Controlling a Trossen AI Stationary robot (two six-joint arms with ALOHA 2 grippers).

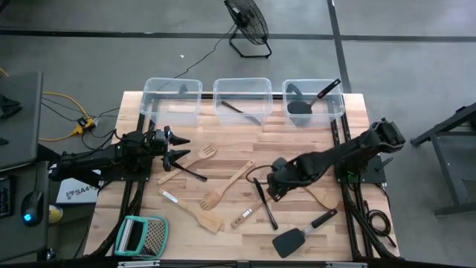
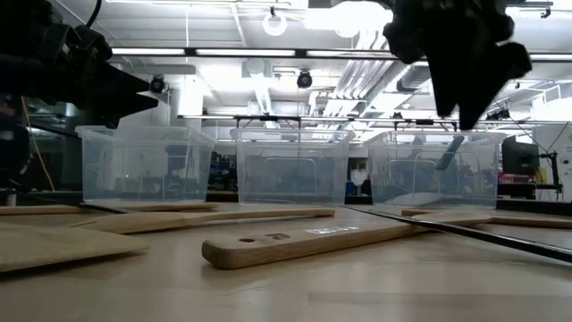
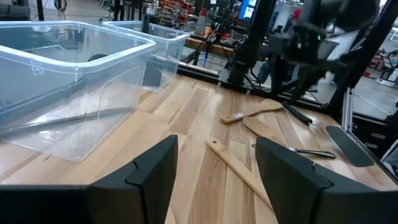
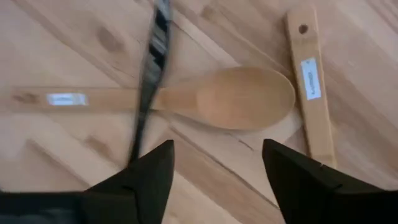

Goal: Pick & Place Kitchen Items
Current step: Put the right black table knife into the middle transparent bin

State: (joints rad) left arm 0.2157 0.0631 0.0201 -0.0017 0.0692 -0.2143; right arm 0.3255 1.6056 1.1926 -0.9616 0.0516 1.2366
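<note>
Right wrist view: right gripper (image 4: 214, 171) wide open, empty, above a wooden spoon (image 4: 230, 98); left gripper (image 3: 214, 171) open, empty.

The left arm lies low along the left side of the desk (image 1: 349, 112), stretched toward the desk's middle. Its left claw (image 1: 175, 146) is above the left part of the desk, and the two fingers (image 3: 155, 171) are spread apart with nothing between them. The right arm comes in from the right edge of the desk, bent at the elbow and reaching down to the centre. The right claw (image 1: 272, 186) hangs close above the desk surface, fingers (image 4: 152, 171) wide apart and empty.
</note>
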